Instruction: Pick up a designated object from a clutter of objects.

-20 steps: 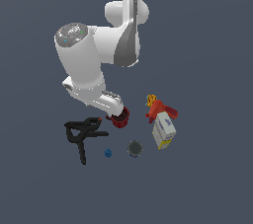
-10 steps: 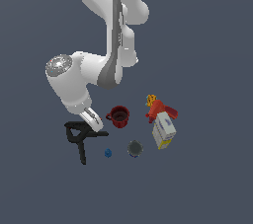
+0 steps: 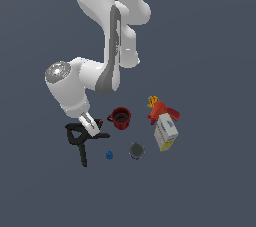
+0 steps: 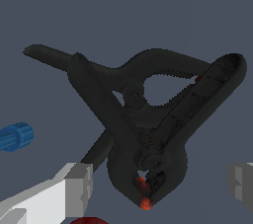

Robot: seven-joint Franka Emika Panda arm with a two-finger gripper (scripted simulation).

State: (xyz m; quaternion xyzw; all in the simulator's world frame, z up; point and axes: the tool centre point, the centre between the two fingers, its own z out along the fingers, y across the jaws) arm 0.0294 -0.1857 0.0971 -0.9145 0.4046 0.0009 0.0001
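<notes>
Two black clamps lie crossed over each other. The chunky black clamp (image 3: 75, 135) shows its thick textured handle in the wrist view (image 4: 210, 87). The slimmer clamp (image 3: 83, 157) shows a thin long handle (image 4: 49, 55) and an orange-red tip at its jaw end. My gripper (image 3: 91, 126) hangs right above the pair, open and empty. In the wrist view my gripper (image 4: 158, 186) has one finger on each side of the clamps' jaw end. I cannot tell if it touches them.
The red mug (image 3: 120, 118) stands just to the exterior view's right of the gripper. The tiny blue cylinder (image 3: 109, 155) and the dark grey round thing (image 3: 136, 150) lie nearer the front. The white-blue-yellow box (image 3: 165, 132) and the red-orange thing (image 3: 160, 109) are further right.
The arm has swung from over the red mug to the exterior view's left and come down over the clamps. The mug is now uncovered. No object has moved.
</notes>
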